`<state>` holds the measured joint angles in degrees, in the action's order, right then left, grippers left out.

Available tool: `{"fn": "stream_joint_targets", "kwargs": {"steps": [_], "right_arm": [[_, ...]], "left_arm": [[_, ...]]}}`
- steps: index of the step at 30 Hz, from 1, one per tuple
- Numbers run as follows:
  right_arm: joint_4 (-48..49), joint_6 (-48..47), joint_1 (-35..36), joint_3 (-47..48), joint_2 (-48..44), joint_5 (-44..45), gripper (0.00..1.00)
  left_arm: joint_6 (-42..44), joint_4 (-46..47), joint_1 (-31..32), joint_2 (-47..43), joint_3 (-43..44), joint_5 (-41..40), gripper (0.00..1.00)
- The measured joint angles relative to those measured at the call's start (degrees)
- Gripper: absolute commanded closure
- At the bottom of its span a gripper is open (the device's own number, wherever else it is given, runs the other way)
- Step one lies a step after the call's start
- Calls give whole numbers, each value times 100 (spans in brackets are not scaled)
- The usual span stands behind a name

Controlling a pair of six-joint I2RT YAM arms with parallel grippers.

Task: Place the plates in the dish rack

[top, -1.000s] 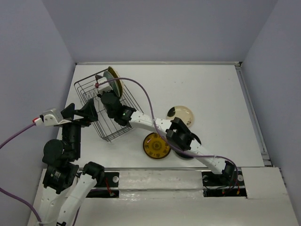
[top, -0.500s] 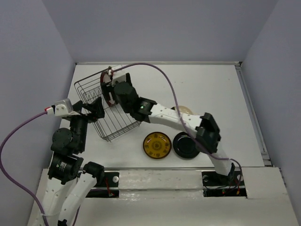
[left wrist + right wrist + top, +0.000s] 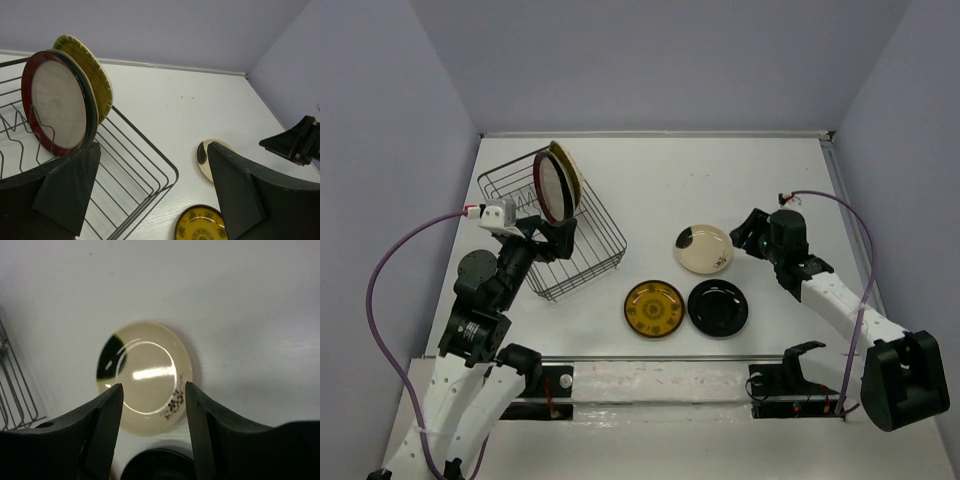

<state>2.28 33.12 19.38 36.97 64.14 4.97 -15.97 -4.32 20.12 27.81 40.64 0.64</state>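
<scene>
The dark wire dish rack stands at the left. The red-rimmed cream plate stands upright in its far end, with the yellow ribbed plate behind it. In the left wrist view a thin teal-green edge shows between them. The cream plate with dark patches, the yellow patterned plate and the glossy black plate lie flat on the table. My left gripper is open and empty above the rack's middle. My right gripper is open and empty, just right of the cream plate.
White table with a raised rim at the back and right. The rack's near corner lies close to the yellow patterned plate. The black plate's edge shows below my right fingers. Purple cables trail from both wrists.
My right arm let go of the red-rimmed plate, which now stands in the rack, and swung back right to the cream plate. My left gripper moved right over the rack.
</scene>
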Motion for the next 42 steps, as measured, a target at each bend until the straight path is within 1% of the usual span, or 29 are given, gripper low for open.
{"fn": "stream_joint_targets", "kwargs": {"steps": [1, 3, 5, 7, 10, 11, 13, 14, 16, 17, 18, 20, 21, 22, 24, 28, 32, 34, 35, 37, 38, 39, 41, 42], "right_arm": [[-116, 81, -221, -273, -103, -219, 36], [-262, 168, -619, -522, -114, -623, 35], [-262, 256, -914, -584, 120, -1023, 36], [-181, 295, -1049, -586, 396, -1209, 38], [-11, 341, -1082, -586, 846, -1513, 44], [59, 363, -1080, -584, 970, -1576, 47], [219, 407, -1082, -584, 1296, -1707, 51], [299, 450, -1091, -584, 1510, -1768, 56], [435, 516, -1117, -584, 1775, -1867, 59], [501, 560, -1132, -584, 1864, -1910, 59], [634, 577, -1154, -564, 1976, -1965, 68], [852, 640, -1161, -531, 2140, -2057, 77], [914, 671, -1167, -511, 2221, -2098, 88], [1005, 719, -1187, -503, 2319, -2135, 93], [1147, 807, -1209, -494, 2452, -2190, 93], [1137, 841, -1228, -494, 2256, -2085, 93], [929, 765, -1191, -496, 1152, -1620, 93], [710, 693, -944, -367, 446, -1141, 93], [570, 590, -651, -197, 111, -774, 93], [345, 409, 138, 337, -221, -179, 93], [310, 350, 463, 590, -251, 96, 93], [313, 205, 1075, 1093, -216, 560, 93], [271, 24, 1768, 1770, 48, 1032, 93], [262, -127, 2194, 2245, 345, 1434, 93]], "left_arm": [[2, 2, 0, 11, -20, 44, 1], [2, 17, 0, 20, -52, 125, 1], [2, 24, 0, 22, -55, 166, 1], [2, 35, 0, 22, -55, 195, 1], [4, 50, 0, 20, -55, 195, 1], [4, 63, 0, 20, -55, 195, 1], [4, 68, 0, 22, -55, 195, 1], [4, 70, 0, 22, -55, 197, 1], [4, 79, 0, 22, -55, 201, 1], [4, 81, 0, 22, -55, 205, 1], [4, 92, 0, 22, -55, 212, 1], [4, 105, 0, 20, -55, 219, 1], [4, 109, 0, 20, -55, 219, 1], [4, 109, 0, 20, -55, 221, 1], [4, 109, 0, 17, -55, 219, 1], [4, 109, 0, -11, -55, 216, 1], [7, 105, -37, -68, -55, 195, 1], [2, 107, -131, -122, -55, 155, 1], [-2, 107, -186, -149, -55, 55, 1], [-13, 61, -293, -197, -42, -216, 1], [-24, 20, -348, -221, -31, -400, 1], [-39, -24, -382, -240, -13, -562, 1], [-96, -162, -444, -286, 59, -999, 1], [-157, -219, -461, -306, 101, -1222, 1]]}}
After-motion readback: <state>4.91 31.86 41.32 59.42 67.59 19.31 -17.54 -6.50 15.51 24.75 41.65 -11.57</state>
